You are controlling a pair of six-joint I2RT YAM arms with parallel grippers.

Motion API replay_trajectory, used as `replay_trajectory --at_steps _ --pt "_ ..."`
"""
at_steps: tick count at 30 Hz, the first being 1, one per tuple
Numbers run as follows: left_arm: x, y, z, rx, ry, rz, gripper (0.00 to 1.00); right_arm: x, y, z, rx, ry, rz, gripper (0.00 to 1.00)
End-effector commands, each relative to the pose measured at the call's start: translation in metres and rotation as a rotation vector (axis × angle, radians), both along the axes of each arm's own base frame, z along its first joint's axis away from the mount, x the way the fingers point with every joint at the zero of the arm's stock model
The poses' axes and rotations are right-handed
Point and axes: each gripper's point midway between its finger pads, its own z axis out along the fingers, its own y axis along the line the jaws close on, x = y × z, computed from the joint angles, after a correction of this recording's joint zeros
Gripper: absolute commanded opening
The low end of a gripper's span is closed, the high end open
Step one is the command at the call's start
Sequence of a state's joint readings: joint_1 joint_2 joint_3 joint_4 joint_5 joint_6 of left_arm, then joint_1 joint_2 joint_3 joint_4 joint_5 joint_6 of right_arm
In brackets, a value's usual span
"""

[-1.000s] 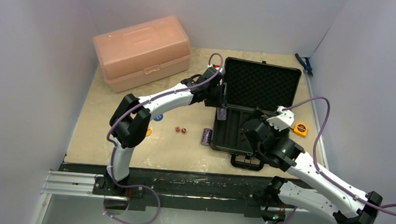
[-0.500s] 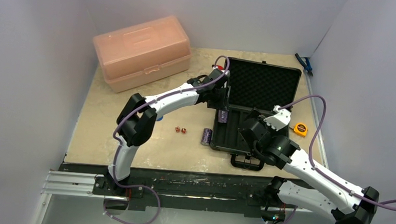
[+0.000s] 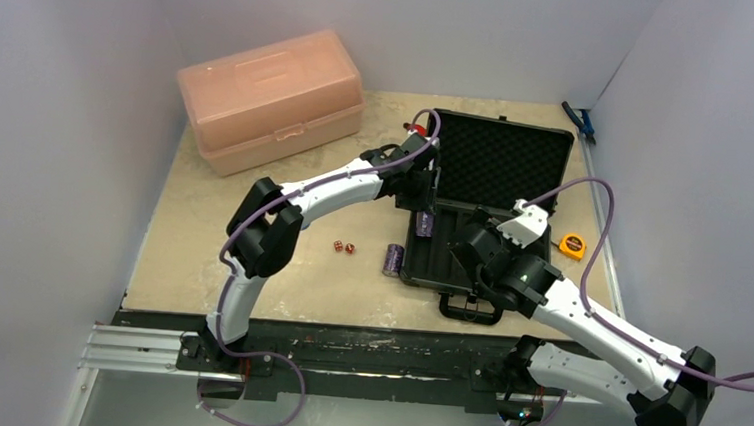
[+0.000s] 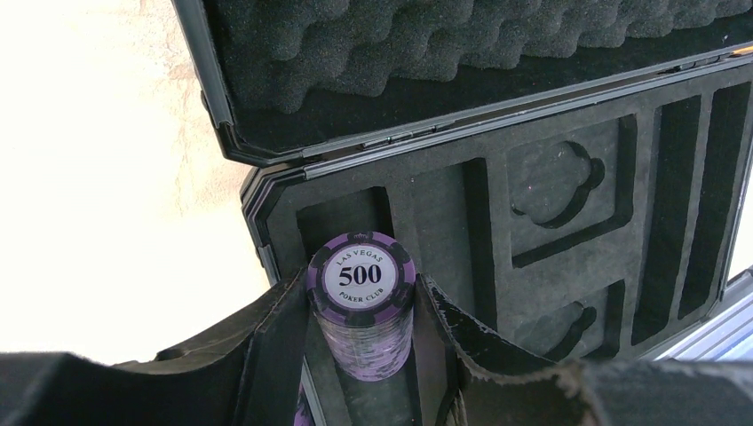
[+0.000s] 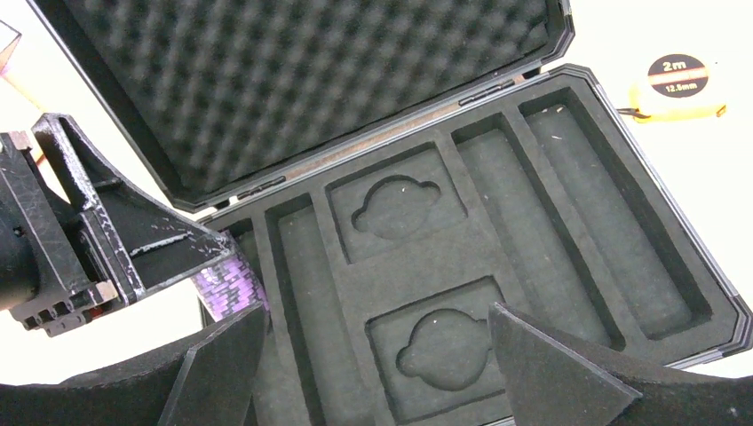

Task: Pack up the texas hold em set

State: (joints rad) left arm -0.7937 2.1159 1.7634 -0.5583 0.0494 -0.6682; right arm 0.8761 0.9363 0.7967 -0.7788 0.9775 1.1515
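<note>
Left gripper (image 4: 362,306) is pinching the purple chip stack (image 4: 360,282) so it's down in the foam slot (image 4: 344,217), right gripper (image 5: 377,315) is hanging wide open.

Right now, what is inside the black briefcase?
A purple chip stack and empty foam slots show in the briefcase. The left claw holds the purple chip stack in its leftmost slot. The tray's right side is hidden by the right claw.

Black briefcase (image 3: 497,161), dark grey foam, egg-crate ripple in the lid. The chip stack (image 4: 360,297), lower centre of the left wrist view, is purple with dark edge stripes and a white centre printed black. The second chip stack (image 3: 392,259) is purple. Red dice (image 3: 343,247). Translucent pink box (image 3: 271,95) upper left. Yellow tape measure (image 5: 679,87), black face. Beige table (image 3: 192,220).
</note>
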Motion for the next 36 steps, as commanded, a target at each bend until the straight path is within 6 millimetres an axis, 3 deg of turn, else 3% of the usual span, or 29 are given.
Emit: replay_trajectory --at_steps 1,6,10,17,22,28,33,36 --pt "0.004 -0.001 0.010 0.018 -0.027 -0.015 0.19 0.005 0.000 0.015 0.024 -0.042 -0.032 0.99" --pt "0.005 0.000 0.017 0.027 -0.065 -0.026 0.47 0.005 0.001 0.013 0.023 -0.034 -0.029 0.99" --pt "0.004 0.003 0.024 0.024 -0.084 -0.031 0.61 0.005 0.002 0.013 0.024 -0.034 -0.028 0.99" --pt "0.003 0.009 0.044 0.014 -0.124 -0.026 0.73 0.007 0.006 0.014 0.013 -0.029 0.002 0.99" --pt "0.000 0.028 0.085 0.014 -0.210 -0.008 0.76 0.010 0.017 0.015 -0.013 -0.014 0.085 0.99" --pt "-0.012 0.080 0.112 0.076 -0.321 0.033 0.77 0.011 0.039 0.017 -0.007 -0.021 0.246 0.99" --pt "-0.026 0.144 0.127 0.149 -0.392 0.086 0.79 0.010 0.058 0.023 0.018 -0.069 0.386 0.99" --pt "-0.036 0.182 0.139 0.175 -0.435 0.132 0.86 0.009 0.064 0.023 0.029 -0.079 0.429 0.99"
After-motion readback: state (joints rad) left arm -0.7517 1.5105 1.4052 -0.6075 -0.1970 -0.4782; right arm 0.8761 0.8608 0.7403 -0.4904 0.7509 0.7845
